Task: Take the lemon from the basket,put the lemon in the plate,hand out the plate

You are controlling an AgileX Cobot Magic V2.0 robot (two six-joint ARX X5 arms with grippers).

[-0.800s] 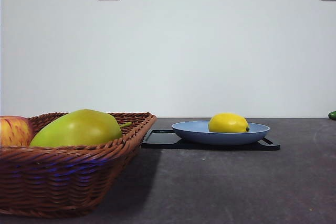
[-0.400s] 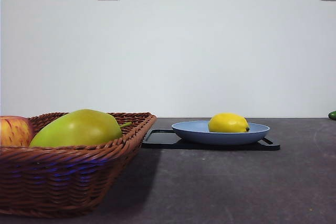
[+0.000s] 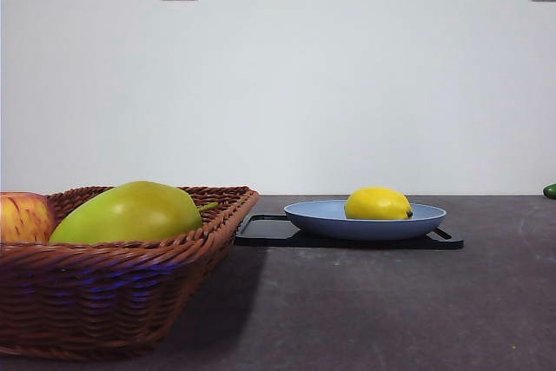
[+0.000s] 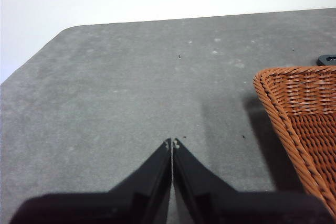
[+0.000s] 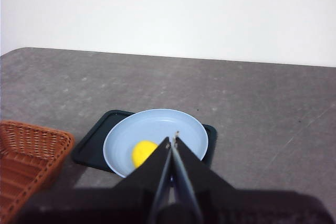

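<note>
The lemon (image 3: 378,203) already lay in the blue plate (image 3: 317,215), which sat on a black tray (image 3: 261,231) toward the far edge of the table, beside the basket (image 3: 130,288) holding a green fruit (image 3: 130,212) and an apple (image 3: 22,216). The right gripper (image 5: 172,141) hung short of the plate with its jaws closed and empty, and the left gripper (image 4: 171,144), also closed on nothing, waited over bare tabletop beside the basket. The plate looked light, stiff and smooth, so the raised rim seemed the best hold, kept level so the round lemon would not roll off.
</note>
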